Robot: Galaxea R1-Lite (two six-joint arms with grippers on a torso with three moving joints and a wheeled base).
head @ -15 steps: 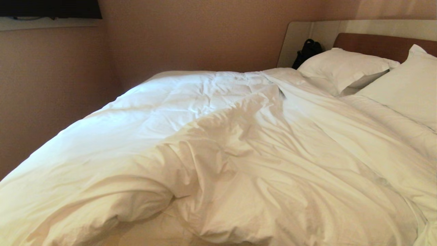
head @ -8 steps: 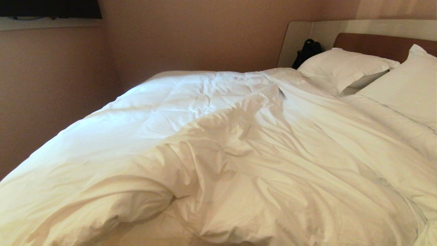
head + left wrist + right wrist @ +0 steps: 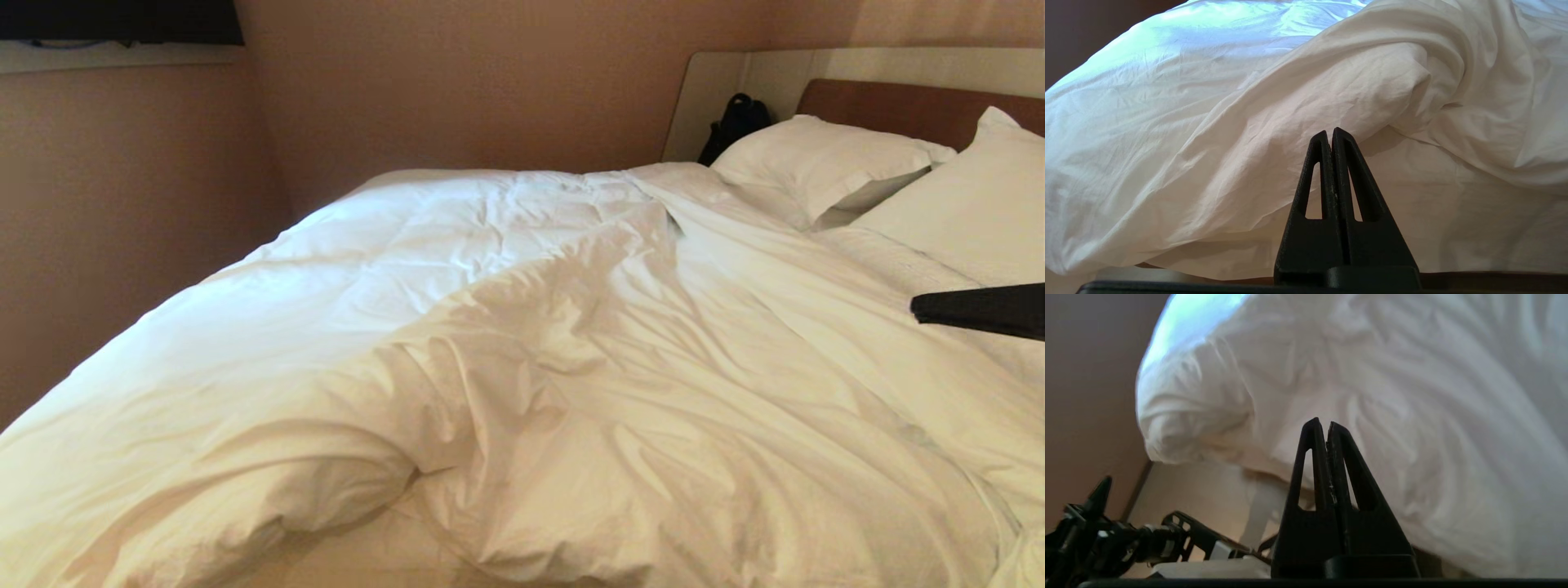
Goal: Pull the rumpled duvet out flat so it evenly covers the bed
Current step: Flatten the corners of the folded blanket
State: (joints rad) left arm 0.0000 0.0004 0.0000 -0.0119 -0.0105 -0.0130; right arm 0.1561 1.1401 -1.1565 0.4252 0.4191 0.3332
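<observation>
R gripper [image 3: 918, 309] has just swung into head view from the right edge, where a sec ago there was only bedding; its fingers [image 3: 1312, 457] are pressed together w/ nothing between them, so no grip yet. Duvet [image 3: 522, 343] hasn't shifted: bunched in a thick ridge across the middle of the bed [image 3: 914, 106], folded edge curled back on the near side, bare sheet [image 3: 367, 555] showing under it. The ridge lies ahead of and well beyond the R fingertips, fabric just below them, not touching as far as I can tell. L gripper [image 3: 1331, 134] is parked low, tips shut & empty, rolled duvet edge right in front of them. Judgement: pull not begun; R arm is only approaching and will need to open before pinching the fabric.
</observation>
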